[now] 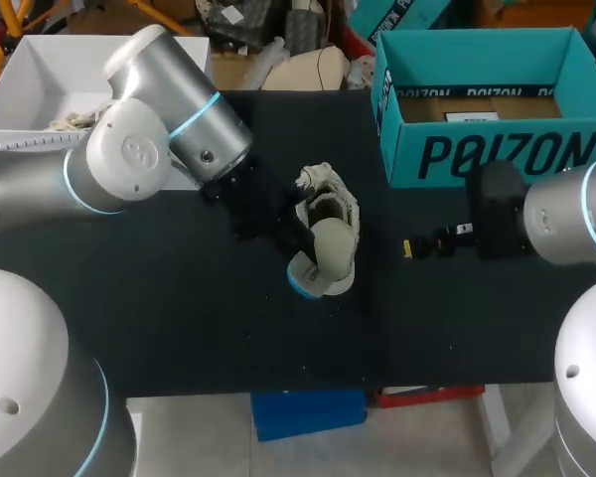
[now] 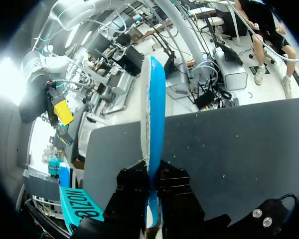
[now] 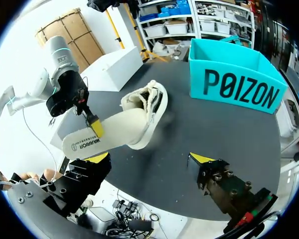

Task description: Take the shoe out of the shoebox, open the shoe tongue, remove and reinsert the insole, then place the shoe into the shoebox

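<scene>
Cream shoe (image 1: 330, 207) upright at centre frame on the black table (image 1: 179, 318), left gripper (image 2: 152, 172) clamped on the blue-backed insole (image 2: 152, 109) touching the shoe, right gripper (image 1: 409, 246) at middle right with fingers apart, holding nothing, teal shoebox (image 1: 497, 154) at upper right

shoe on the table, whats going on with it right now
The left gripper is shut on the insole, which is held over the shoe, outside it. Whether it has just come out or is going back in cannot be told. The shoe lies on the black table, outside the teal shoebox. The right gripper hangs open, apart from the shoe.
</scene>
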`<state>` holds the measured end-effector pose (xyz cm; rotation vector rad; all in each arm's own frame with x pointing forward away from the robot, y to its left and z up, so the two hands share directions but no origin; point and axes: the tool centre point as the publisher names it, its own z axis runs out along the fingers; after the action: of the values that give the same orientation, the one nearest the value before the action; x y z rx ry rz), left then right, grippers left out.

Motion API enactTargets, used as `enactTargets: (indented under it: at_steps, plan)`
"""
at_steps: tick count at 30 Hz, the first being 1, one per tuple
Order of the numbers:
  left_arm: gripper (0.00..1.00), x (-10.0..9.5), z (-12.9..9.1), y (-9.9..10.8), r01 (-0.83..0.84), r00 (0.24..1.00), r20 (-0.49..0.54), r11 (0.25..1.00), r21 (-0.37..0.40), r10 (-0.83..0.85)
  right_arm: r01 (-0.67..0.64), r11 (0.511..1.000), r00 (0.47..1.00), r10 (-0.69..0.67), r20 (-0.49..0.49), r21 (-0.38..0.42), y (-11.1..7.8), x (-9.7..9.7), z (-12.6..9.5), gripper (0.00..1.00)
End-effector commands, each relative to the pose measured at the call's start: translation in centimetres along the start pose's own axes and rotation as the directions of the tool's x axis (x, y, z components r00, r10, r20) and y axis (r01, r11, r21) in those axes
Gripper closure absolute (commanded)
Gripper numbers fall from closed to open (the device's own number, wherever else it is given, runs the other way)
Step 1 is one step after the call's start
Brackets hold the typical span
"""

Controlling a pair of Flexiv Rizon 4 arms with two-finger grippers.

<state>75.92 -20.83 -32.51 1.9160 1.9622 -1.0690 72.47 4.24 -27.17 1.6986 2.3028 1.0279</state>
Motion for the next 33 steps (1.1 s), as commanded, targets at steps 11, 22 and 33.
enactTargets:
  at_steps: [11,22,33]
  plan:
    - [1.00,-0.8,-2.1,-3.3,0.044,0.980,-0.188,0.996,-0.073,-0.057,0.000,1.000,1.000,0.000,-0.002,0.002,0.0,0.0,-0.1,0.00]
    - [1.00,-0.1,0.5,-3.1,0.093,0.976,-0.189,0.990,-0.108,-0.112,0.000,1.000,1.000,0.000,-0.002,0.002,0.0,0.0,-0.1,0.00]
    - [1.00,0.1,2.2,-1.1,0.107,0.983,-0.137,0.987,-0.116,-0.123,0.000,1.000,1.000,0.000,-0.002,0.002,0.0,0.0,-0.1,0.00]
